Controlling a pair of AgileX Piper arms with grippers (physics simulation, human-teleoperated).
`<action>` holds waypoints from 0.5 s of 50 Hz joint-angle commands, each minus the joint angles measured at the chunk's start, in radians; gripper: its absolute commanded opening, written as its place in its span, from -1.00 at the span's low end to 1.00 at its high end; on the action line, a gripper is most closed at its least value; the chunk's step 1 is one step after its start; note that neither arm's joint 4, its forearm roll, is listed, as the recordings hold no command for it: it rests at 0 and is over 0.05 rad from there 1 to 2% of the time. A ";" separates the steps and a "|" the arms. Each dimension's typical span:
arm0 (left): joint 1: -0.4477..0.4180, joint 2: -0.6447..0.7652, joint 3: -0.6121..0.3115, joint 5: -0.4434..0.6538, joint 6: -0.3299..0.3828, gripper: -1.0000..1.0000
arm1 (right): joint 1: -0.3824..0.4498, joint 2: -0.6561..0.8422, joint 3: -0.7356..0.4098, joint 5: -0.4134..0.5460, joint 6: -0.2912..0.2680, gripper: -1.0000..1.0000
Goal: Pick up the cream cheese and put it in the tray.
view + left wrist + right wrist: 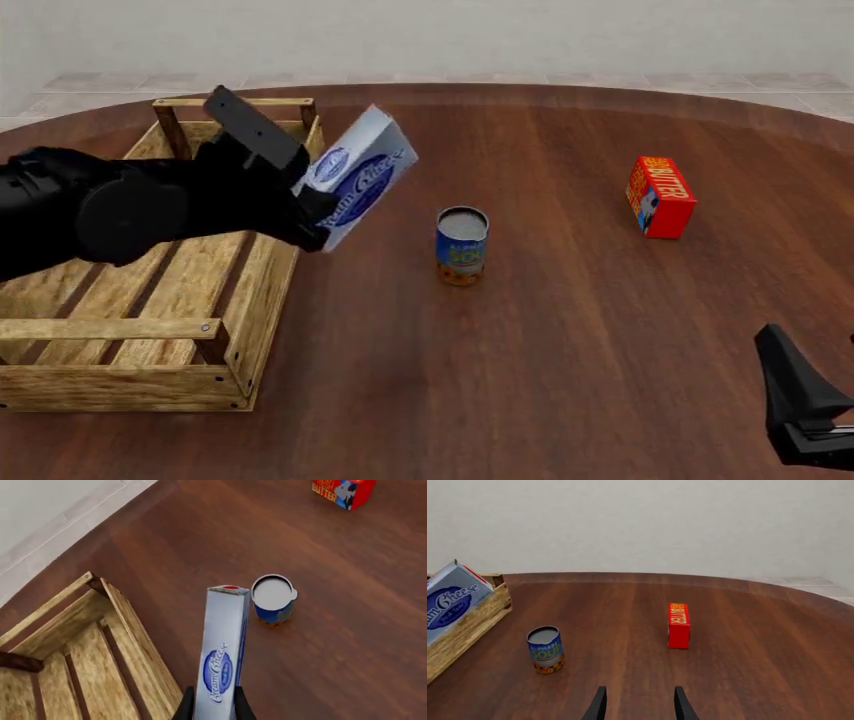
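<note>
Your left arm reaches in from the left, its dark bulk lying across the tray (127, 340), and your left gripper (318, 222) is clamped on the lower end of the cream cheese (358, 177). In the front view the box is lifted clear of the table (561, 340) and tilted, its top leaning toward the far right, its logo face turned toward the camera. It hangs at the tray's right wall, toward that wall's far end — whether it is over the slats or just outside them you cannot tell from this view. In the left wrist view your two black fingers (185, 707) pinch the broad faces of the cream cheese (223, 655), and the box stands up away from them, with the tray's (127, 625) wooden wall to one side and bare table below. The blue-orange can (462, 246) stands upright on the table just right of the held box, apart from it. The red butter box (659, 196) stands on the far right, well apart from both. Your right arm sits low at the near right corner — only part of your right gripper (801, 410) shows in the front view. In the right wrist view its fingertips (599, 705) stand apart, holding nothing, pointing across the table toward the can (545, 650) and butter box (678, 625).
</note>
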 commanded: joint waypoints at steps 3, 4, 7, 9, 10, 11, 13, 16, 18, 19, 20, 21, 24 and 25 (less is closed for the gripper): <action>0.086 -0.031 -0.029 0.013 -0.033 -1.00 | 0.001 0.010 0.000 -0.010 0.000 1.00; 0.086 -0.031 -0.029 0.013 -0.033 -1.00 | 0.001 0.010 0.000 -0.010 0.000 1.00; 0.118 -0.025 -0.035 0.015 -0.024 -1.00 | 0.000 0.010 0.001 -0.010 0.001 1.00; 0.133 -0.026 -0.029 0.011 -0.010 -1.00 | 0.000 0.011 0.001 -0.012 0.001 1.00; 0.144 -0.025 -0.026 0.012 0.001 -1.00 | 0.001 0.011 0.001 -0.012 0.001 1.00; 0.151 -0.023 -0.019 0.004 0.013 -1.00 | 0.001 0.010 0.001 -0.011 0.000 1.00; 0.166 -0.032 -0.023 0.010 0.022 -1.00 | 0.002 0.006 0.001 -0.006 0.001 1.00; 0.191 -0.019 -0.035 0.015 0.013 -1.00 | 0.005 0.002 0.001 -0.001 -0.004 1.00; 0.209 -0.017 -0.022 0.010 0.043 -1.00 | 0.003 0.002 0.000 -0.002 -0.002 1.00; 0.220 -0.013 -0.022 0.008 0.041 -1.00 | 0.002 0.001 0.000 -0.001 -0.001 1.00; 0.230 -0.012 -0.024 0.010 0.040 -1.00 | 0.002 -0.007 0.001 0.005 0.000 1.00; 0.234 -0.018 -0.021 0.012 0.046 -1.00 | 0.003 -0.008 0.001 0.006 0.000 1.00; 0.261 -0.009 -0.030 0.018 0.042 -1.00 | 0.004 -0.009 0.001 0.007 -0.003 1.00; 0.264 -0.013 -0.023 0.013 0.047 -1.00 | 0.004 -0.010 0.001 0.007 -0.002 1.00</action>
